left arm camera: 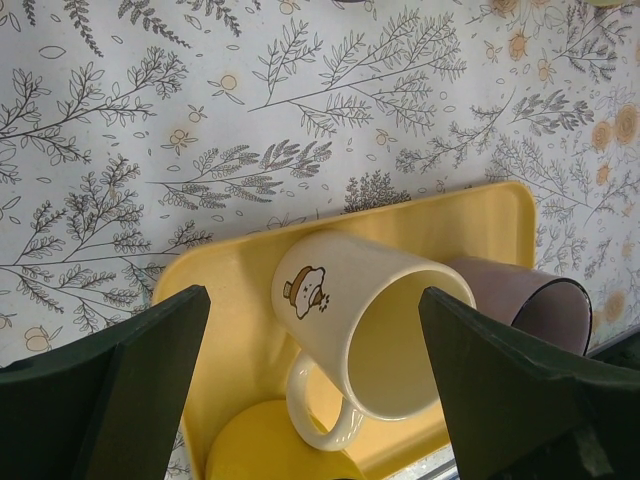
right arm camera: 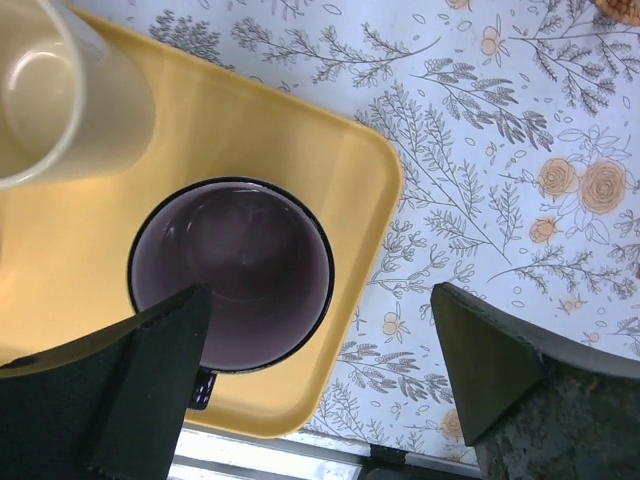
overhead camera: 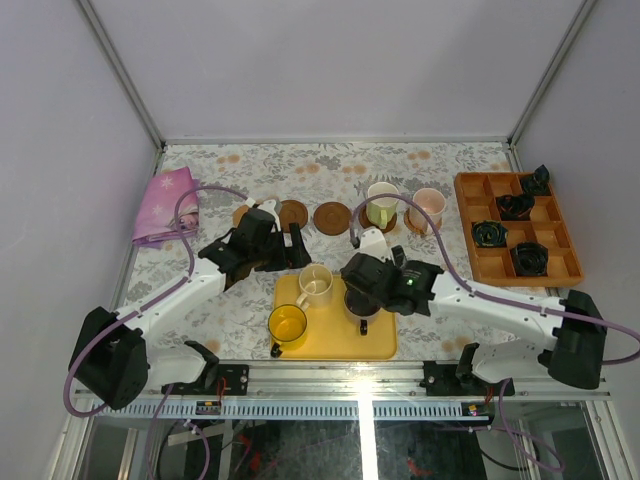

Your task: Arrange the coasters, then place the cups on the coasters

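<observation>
Floral desk (overhead camera: 250, 310), white walls (overhead camera: 330, 60) on three sides; yellow tray (overhead camera: 330, 342) near front edge carries three cups (overhead camera: 316, 285); two cups (overhead camera: 381, 203) sit on coasters (overhead camera: 332, 217) farther back; both jaws stand wide, holding nothing.

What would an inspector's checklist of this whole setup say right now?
Surface: floral tablecloth, no spills seen.
Job's things: green-white cup and pink cup each on a coaster; bare coasters beside them; cream cup, yellow cup, purple cup on yellow tray.
Clutter: pink cloth; orange compartment box holding black objects.
Grippers: left gripper open above cream cup; right gripper open above purple cup.
Cables: purple cables, looping loosely.
Surroundings: plain white walls.
</observation>
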Available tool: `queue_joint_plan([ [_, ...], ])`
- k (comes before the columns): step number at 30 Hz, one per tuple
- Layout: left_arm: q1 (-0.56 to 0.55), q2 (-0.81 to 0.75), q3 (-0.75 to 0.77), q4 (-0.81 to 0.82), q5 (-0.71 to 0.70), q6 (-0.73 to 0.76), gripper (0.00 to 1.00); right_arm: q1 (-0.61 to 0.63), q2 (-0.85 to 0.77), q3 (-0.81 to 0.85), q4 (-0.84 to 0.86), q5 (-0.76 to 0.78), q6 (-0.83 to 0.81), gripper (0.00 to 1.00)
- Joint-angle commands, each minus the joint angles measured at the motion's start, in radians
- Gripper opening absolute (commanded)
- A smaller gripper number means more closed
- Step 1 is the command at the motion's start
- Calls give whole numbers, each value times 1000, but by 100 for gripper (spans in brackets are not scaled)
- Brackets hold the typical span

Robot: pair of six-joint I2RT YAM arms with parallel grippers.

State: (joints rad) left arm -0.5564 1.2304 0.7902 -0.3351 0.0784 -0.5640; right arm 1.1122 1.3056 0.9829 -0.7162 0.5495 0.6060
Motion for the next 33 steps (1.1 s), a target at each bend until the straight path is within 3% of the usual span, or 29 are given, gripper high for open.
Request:
queue_joint_plan([
  [1, -9, 3, 33, 50, -8, 20, 86, 3, -72, 12, 24, -62, 29, 99],
  [8, -10, 0, 22, 47, -27, 29, 86, 23, -102, -79, 64, -220, 90, 100],
  [27, -10, 49, 26, 61, -34, 35, 87, 66, 41, -99, 59, -261, 152, 99],
  [30, -10, 55, 27, 66, -32, 32, 87, 66, 53, -105, 54, -251, 168, 88],
  [33, -10, 62, 30, 70, -32, 29, 87, 66, 51, -118, 54, -237, 180, 70],
])
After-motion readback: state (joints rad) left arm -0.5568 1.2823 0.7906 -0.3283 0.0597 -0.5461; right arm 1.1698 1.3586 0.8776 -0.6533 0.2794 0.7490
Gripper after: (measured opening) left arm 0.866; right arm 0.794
